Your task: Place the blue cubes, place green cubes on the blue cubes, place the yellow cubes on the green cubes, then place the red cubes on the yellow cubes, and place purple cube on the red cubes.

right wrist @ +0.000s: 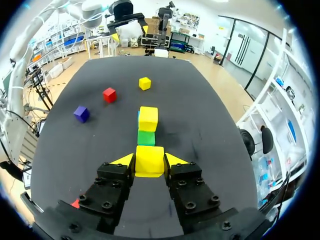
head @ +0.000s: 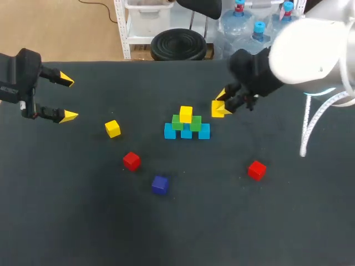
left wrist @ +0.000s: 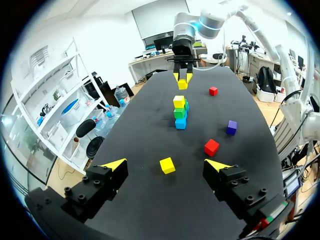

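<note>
The right gripper (head: 223,103) pinches a yellow cube (right wrist: 149,161) between its two fingertips, holding it just right of the stack and a little farther back. It hangs well above the table (head: 277,221).

The stack stands mid-table. Three blue cubes (head: 186,132) sit in a row with small gaps between them, two green cubes (head: 195,123) rest on them, and one stacked yellow cube (head: 186,113) sits on top of the greens. The blue and green layers look finished, and the yellow layer is only begun.

A loose yellow cube (head: 112,128) lies to the left of the stack, well apart from it. The left red cube (head: 131,160) lies near and left, and the right red cube (head: 257,169) near and right. The purple cube (head: 160,184) lies nearest of all, between the reds. None of these three has been placed.

The left gripper (head: 67,98) hangs at the far left with its fingers spread wide and nothing between them.

What is left, as I judge it: the held yellow, perhaps the loose one, both reds and last the purple.
</note>
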{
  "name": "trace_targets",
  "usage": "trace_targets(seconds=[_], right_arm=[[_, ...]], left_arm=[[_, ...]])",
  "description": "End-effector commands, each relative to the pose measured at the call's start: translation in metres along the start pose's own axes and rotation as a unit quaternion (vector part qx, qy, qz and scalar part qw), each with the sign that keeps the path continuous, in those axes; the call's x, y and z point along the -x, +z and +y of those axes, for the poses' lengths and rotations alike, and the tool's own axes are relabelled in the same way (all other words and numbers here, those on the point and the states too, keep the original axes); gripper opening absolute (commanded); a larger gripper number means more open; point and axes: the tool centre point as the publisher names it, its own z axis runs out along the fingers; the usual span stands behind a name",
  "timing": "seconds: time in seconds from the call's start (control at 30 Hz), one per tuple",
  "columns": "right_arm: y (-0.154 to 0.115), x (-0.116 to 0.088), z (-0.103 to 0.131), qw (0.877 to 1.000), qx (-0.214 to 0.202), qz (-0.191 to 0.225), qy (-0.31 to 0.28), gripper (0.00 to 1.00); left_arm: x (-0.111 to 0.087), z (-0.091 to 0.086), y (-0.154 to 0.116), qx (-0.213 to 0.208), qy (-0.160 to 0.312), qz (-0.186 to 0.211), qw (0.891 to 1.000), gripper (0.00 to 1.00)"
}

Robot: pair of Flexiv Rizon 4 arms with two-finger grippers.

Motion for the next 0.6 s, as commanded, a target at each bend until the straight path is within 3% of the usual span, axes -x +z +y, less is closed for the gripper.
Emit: trace_targets(seconds=[0.03,0.6], right_arm=[[0.011,0.007,-0.007,1.0,0.003,0.002,0.003,0.0],[0.027,0.025,-0.002,1.0,0.001,0.006,0.023,0.0]], left_arm=[[-0.002,0.0,0.0,0.002,0.002,-0.003,1.0,1.0],[-0.002,0.0,0.0,0.002,0.002,-0.003,1.0,1.0]])
